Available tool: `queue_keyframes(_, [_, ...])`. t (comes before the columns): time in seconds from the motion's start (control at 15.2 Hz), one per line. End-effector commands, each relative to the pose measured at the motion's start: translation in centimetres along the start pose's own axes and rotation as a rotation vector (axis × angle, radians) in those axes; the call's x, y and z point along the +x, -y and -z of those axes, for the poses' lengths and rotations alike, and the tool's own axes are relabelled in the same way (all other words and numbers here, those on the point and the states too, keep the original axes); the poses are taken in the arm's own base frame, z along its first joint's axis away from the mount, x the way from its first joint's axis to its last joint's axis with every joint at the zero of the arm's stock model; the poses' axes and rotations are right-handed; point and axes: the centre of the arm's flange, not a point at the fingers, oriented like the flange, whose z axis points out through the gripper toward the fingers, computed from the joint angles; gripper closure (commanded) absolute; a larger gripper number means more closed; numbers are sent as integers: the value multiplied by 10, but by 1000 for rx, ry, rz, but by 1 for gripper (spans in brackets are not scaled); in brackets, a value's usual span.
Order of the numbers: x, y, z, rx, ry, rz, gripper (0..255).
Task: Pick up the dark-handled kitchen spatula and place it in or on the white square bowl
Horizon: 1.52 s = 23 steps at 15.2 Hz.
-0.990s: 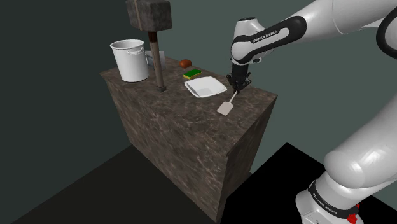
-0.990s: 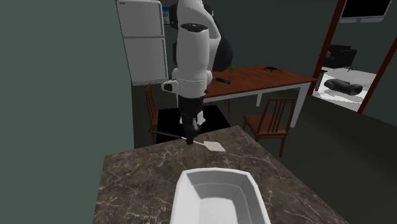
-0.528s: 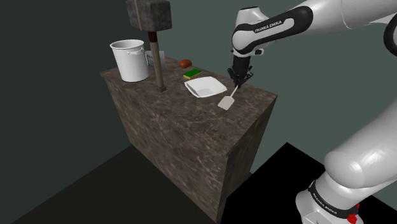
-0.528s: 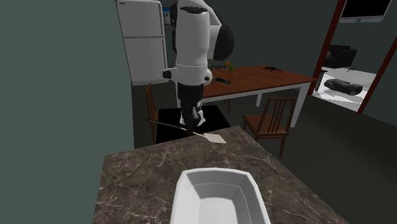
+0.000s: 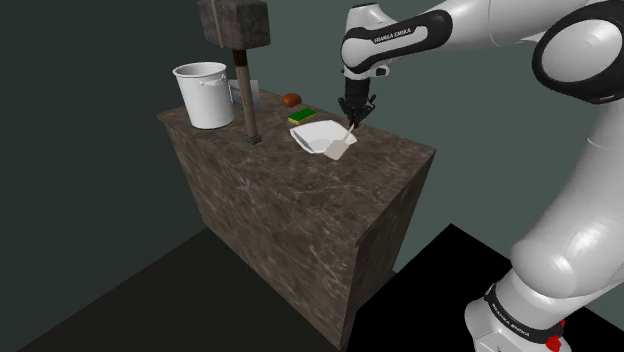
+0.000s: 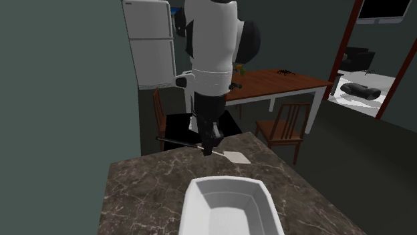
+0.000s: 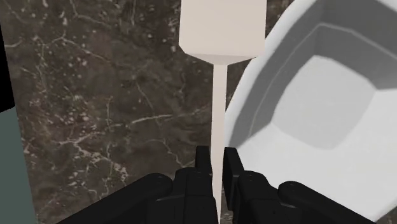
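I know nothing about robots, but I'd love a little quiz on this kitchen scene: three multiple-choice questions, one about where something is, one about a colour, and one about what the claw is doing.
1. Where does the white bucket stand?
A) on the floor
B) on the counter, at the shoulder view's left end
C) inside the bowl

2. What colour is the sponge beside the square bowl?
A) red
B) blue
C) green

3. What is the gripper doing?
A) open and empty
B) shut on the bowl's rim
C) shut on the spatula

Answers:
1 B, the bucket sits on the counter's left corner.
2 C, the sponge's top is green.
3 C, the wrist view shows both fingers clasping the spatula's thin handle.
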Motion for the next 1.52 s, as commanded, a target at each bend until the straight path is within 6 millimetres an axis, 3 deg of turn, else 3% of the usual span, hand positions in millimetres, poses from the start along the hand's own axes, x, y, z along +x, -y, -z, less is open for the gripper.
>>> queue_keyframes(0.0, [-2, 24, 3, 0, 0, -1, 255])
queue_keyframes(0.46, [-2, 117, 9, 0, 0, -1, 255])
queue_keyframes(0.53, [-2, 138, 10, 0, 0, -1, 255])
queue_keyframes(1.45, [-7, 138, -63, 0, 0, -1, 255])
